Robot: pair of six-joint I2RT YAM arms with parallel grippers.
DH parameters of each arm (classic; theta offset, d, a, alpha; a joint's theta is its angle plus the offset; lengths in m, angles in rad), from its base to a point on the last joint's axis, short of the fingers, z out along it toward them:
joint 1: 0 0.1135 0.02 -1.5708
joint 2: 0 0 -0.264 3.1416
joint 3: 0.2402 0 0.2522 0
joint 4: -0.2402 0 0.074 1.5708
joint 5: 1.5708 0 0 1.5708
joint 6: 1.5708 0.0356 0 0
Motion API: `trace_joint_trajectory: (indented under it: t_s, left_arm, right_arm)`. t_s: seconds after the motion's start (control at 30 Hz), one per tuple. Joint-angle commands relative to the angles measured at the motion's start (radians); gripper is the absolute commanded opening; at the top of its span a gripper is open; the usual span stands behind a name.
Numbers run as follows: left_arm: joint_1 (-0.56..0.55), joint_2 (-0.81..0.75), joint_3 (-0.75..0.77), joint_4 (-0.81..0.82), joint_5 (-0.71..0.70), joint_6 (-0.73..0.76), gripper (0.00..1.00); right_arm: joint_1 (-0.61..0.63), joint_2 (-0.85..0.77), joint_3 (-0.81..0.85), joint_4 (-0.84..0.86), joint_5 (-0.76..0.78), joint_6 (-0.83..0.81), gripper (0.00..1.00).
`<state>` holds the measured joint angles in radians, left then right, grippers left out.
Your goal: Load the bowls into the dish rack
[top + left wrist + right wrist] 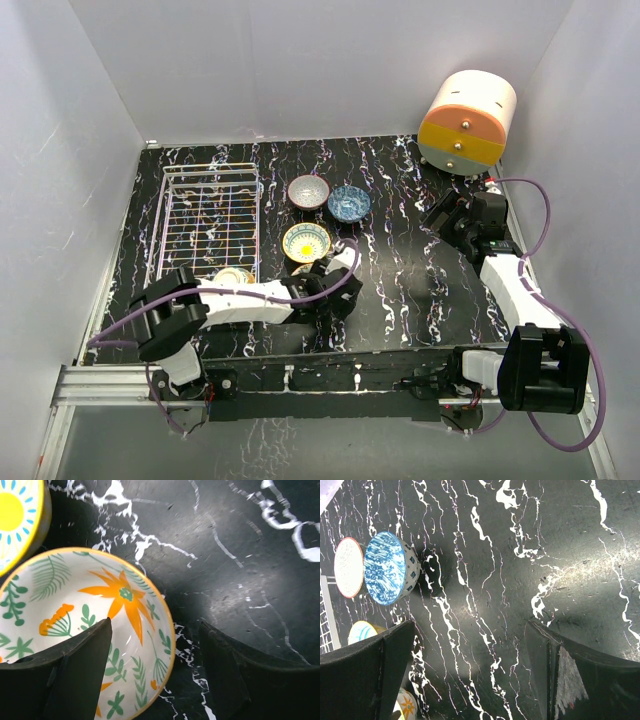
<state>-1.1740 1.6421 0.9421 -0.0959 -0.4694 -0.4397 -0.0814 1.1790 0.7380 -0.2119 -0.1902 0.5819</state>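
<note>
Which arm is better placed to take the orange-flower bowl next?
Left. The left gripper is open astride the rim of the floral bowl, and the dish rack is beside that arm. The right gripper is over bare table.

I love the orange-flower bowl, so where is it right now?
In the left wrist view the orange-flower bowl sits on the black table, under the open left gripper, right beside the yellow sun-pattern bowl.

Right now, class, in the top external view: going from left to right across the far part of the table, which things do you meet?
dish rack → red-rimmed grey bowl → blue bowl → cream, orange and yellow drum
</note>
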Motion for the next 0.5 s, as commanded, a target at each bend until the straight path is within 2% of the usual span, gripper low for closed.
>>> trace_joint_trajectory:
  t_s: [0.0, 0.13, 0.43, 0.47]
  left_arm:
    - [-0.004, 0.026, -0.027, 0.039, -0.069, -0.016, 0.66]
    - [-0.004, 0.066, -0.031, 0.055, -0.106, -0.016, 0.58]
    - [-0.004, 0.121, -0.048, 0.046, -0.122, -0.042, 0.0]
    - [-0.004, 0.123, -0.051, 0.044, -0.122, -0.045, 0.0]
  right_arm:
    - [-0.01, -0.01, -0.005, 0.055, -0.006, -0.004, 0.95]
    - [-0.011, -0.014, -0.008, 0.054, -0.008, -0.005, 0.95]
    - [-0.015, -0.017, -0.009, 0.054, -0.011, -0.005, 0.95]
    - [-0.015, -0.016, -0.009, 0.054, -0.011, -0.006, 0.95]
